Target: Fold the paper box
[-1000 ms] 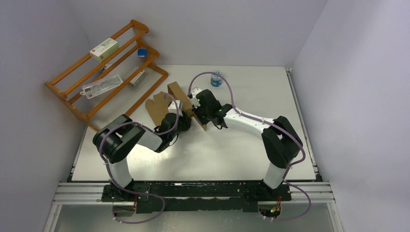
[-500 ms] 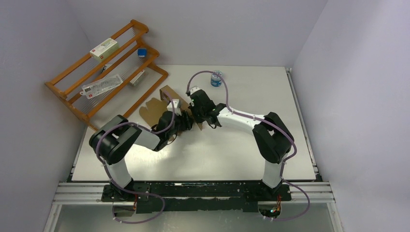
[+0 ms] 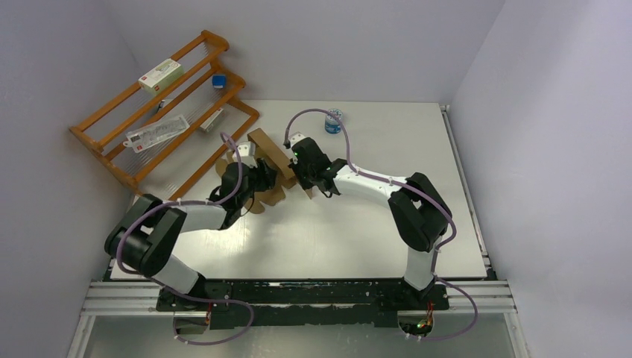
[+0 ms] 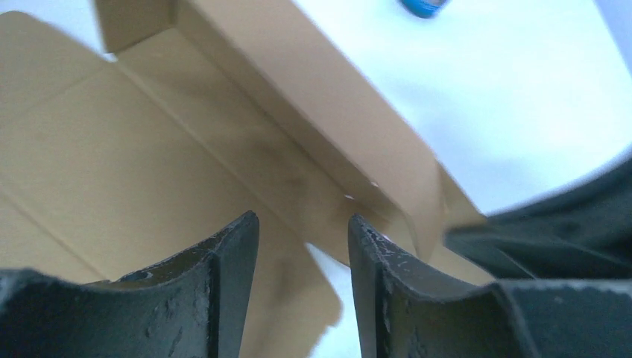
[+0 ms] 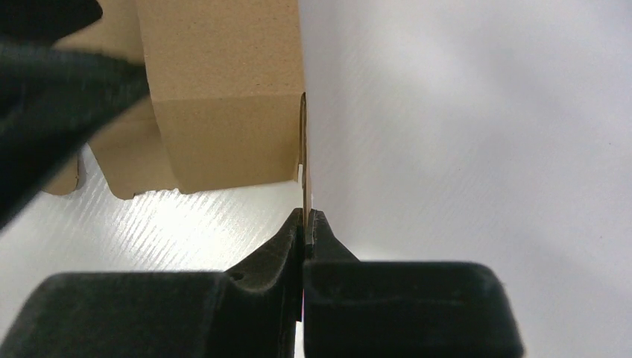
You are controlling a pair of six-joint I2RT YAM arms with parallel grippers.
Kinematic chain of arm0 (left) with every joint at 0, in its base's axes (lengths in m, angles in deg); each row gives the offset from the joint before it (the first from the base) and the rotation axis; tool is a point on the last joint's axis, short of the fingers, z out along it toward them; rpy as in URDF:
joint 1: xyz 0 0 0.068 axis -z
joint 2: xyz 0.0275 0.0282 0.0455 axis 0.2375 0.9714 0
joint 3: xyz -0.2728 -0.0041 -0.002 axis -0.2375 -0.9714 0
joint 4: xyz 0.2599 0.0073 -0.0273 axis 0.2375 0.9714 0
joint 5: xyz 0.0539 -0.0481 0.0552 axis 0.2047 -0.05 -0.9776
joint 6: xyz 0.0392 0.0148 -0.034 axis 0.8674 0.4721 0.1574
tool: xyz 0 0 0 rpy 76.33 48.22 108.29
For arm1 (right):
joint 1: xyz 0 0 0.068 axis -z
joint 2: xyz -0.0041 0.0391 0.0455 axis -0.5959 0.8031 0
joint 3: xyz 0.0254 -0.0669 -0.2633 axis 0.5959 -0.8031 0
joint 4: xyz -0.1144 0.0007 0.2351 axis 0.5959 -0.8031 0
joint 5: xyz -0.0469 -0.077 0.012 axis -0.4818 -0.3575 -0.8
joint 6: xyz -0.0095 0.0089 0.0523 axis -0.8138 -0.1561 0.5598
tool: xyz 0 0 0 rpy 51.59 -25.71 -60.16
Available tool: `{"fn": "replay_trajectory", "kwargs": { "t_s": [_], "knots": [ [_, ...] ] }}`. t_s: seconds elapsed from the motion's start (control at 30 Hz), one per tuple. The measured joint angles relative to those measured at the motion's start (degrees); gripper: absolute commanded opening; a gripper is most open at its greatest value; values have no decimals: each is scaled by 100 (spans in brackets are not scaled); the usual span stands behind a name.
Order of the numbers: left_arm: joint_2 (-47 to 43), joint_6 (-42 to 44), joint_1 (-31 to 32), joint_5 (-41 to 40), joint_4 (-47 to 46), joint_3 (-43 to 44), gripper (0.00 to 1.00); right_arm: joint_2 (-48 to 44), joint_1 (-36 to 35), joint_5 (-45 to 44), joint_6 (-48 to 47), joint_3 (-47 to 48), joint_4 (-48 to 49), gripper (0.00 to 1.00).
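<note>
The paper box [image 3: 270, 149] is a brown die-cut cardboard sheet, partly folded, with one long panel raised near the table's middle back. My right gripper [image 3: 299, 179] is at its right end. In the right wrist view this gripper [image 5: 305, 212] is shut on a thin upright cardboard edge of the box [image 5: 223, 89]. My left gripper [image 3: 262, 179] is at the box's left side, over its flat flaps. In the left wrist view this gripper [image 4: 302, 224] stands open, with the box's inner panels [image 4: 112, 149] lying just beyond the fingertips and nothing pinched.
A wooden rack [image 3: 160, 112] leans at the back left, holding a white carton [image 3: 160, 74], a clear packet [image 3: 156, 130] and a small blue item [image 3: 218, 80]. A small blue-and-white container [image 3: 333, 121] stands at the back centre. Grey walls close in on both sides.
My left arm has swung left and its gripper has opened wider. The box has shifted left with its long panel turned. My right gripper has stayed shut on the cardboard edge.
</note>
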Motion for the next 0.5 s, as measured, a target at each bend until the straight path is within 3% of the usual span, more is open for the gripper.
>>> {"fn": "replay_trajectory", "kwargs": {
  "t_s": [0.17,0.33,0.5],
  "knots": [
    [671,-74,-474,-17,382,452,45,0,0,2,-61,0,0,0],
    [1355,-197,-553,116,651,732,44,0,2,4,-37,2,0,0],
    [1416,-319,-579,326,557,739,41,2,68,0,127,2,-11,0]
  ]
}}
